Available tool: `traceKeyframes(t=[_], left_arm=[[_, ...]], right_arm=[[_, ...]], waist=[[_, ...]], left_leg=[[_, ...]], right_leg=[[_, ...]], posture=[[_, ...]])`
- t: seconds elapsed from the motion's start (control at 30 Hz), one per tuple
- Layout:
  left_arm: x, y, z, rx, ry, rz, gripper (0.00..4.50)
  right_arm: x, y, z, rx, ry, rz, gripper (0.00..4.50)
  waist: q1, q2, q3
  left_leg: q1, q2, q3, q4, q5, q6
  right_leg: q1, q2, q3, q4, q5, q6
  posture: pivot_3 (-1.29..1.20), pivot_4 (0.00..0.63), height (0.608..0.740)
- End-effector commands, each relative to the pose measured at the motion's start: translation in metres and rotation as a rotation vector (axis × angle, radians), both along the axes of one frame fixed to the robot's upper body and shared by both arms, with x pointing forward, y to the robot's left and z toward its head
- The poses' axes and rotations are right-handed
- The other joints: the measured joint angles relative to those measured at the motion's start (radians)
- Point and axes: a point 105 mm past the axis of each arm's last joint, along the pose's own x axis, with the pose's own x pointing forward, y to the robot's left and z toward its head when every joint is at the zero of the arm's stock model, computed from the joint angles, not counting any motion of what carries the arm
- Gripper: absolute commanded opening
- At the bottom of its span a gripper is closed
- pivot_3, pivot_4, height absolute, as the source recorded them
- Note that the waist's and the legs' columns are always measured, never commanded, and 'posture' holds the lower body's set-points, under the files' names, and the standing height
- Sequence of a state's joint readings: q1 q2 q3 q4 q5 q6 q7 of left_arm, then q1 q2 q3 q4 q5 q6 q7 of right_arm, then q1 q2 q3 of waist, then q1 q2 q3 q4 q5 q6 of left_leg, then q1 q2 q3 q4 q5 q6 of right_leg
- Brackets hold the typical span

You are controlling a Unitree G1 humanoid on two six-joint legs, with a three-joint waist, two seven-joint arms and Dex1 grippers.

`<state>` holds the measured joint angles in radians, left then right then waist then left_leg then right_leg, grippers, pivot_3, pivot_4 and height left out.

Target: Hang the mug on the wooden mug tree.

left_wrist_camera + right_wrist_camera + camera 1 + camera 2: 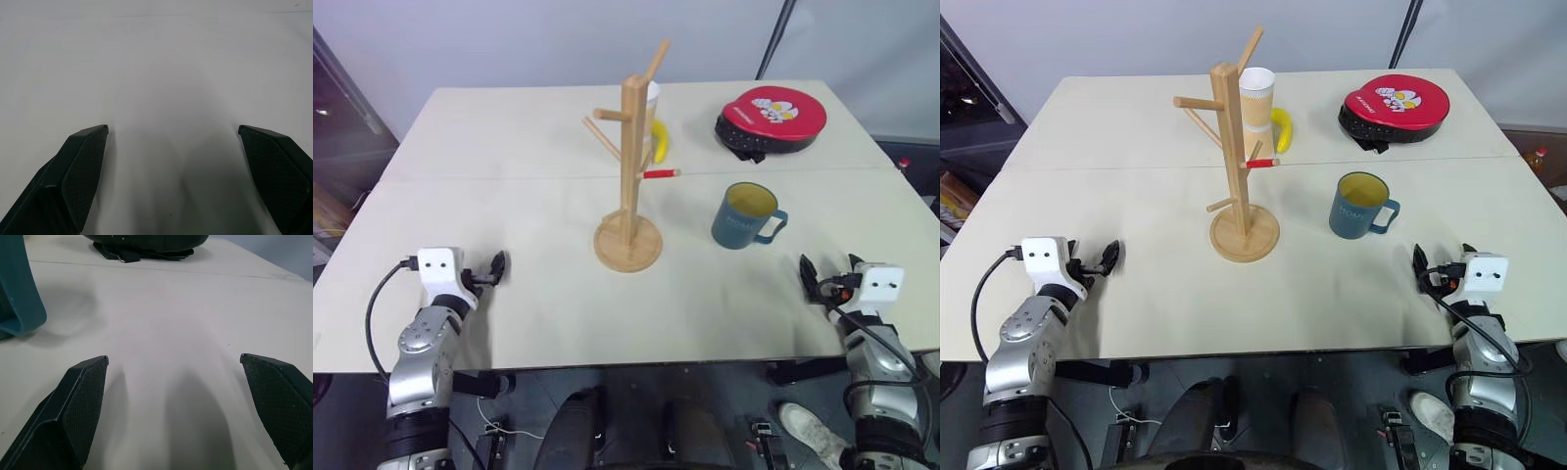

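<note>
The mug [744, 215], dark teal with a yellow inside, stands upright on the pale table [509, 206], its loop handle [19, 298] turned to the right. Left of it rises the wooden mug tree [631, 166] on its round base, with slanted pegs, one of them red-tipped. My right gripper [830, 267] lies open near the table's front right edge, level and facing forward, a short way in front of and to the right of the mug; nothing sits between its fingers [83, 401]. My left gripper [489, 269] rests open at the front left, over bare table [171, 73].
A white paper cup [1256, 98] and a yellow banana-shaped object [1281, 129] stand just behind the tree. A round red pad with a black underside [771, 116] lies at the back right. A seam crosses the table at mid-depth.
</note>
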<state>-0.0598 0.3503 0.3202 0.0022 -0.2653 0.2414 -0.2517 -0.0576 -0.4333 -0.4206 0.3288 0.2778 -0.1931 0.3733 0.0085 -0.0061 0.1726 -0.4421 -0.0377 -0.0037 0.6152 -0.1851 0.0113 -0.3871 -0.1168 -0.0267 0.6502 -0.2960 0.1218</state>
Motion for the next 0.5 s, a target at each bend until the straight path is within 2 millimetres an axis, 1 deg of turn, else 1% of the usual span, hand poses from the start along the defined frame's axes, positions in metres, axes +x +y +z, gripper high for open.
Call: traceKeyframes(t=[0.03,0.2,0.3,0.43,0.5], left_arm=[[-0.003,0.004,0.008,0.021,-0.025,0.014,4.50],[-0.002,0.003,0.005,0.012,-0.001,0.005,4.50],[-0.001,-0.002,0.005,0.016,0.002,-0.023,4.50],[-0.001,-0.022,0.010,-0.004,-0.028,-0.132,4.50],[-0.004,-0.039,0.016,-0.025,-0.061,-0.221,4.50]], right_arm=[[0.001,-0.001,0.012,-0.027,-0.043,0.005,4.47],[-0.001,0.001,0.013,-0.032,-0.048,0.009,4.47],[-0.003,0.003,0.015,-0.036,-0.053,0.009,4.47],[-0.007,0.008,0.018,-0.048,-0.057,0.018,4.47],[-0.006,0.013,0.017,-0.047,-0.044,0.039,4.47]], waist=[[0.000,0.000,0.000],[0.000,0.000,0.000],[0.001,0.001,-0.001],[0.002,0.001,-0.001],[0.002,0.001,-0.001]], left_leg=[[0.000,0.000,0.000,0.000,0.000,0.000],[0.000,0.000,0.000,0.000,0.000,0.000],[0.000,0.000,0.000,0.000,0.000,0.000],[0.000,0.000,0.000,0.000,0.000,0.000],[0.000,0.000,0.000,0.000,0.000,0.000]], right_leg=[[0.000,0.000,0.000,0.000,0.000,0.000],[0.000,0.000,0.000,0.000,0.000,0.000],[0.000,0.000,0.000,0.000,0.000,0.000],[0.000,-0.001,0.000,0.000,0.000,0.000],[0.000,-0.001,0.000,0.000,0.000,0.000]], posture=[[0.00,0.150,0.740],[0.00,0.150,0.740],[0.00,0.150,0.740],[0.00,0.150,0.740],[0.00,0.150,0.740]])
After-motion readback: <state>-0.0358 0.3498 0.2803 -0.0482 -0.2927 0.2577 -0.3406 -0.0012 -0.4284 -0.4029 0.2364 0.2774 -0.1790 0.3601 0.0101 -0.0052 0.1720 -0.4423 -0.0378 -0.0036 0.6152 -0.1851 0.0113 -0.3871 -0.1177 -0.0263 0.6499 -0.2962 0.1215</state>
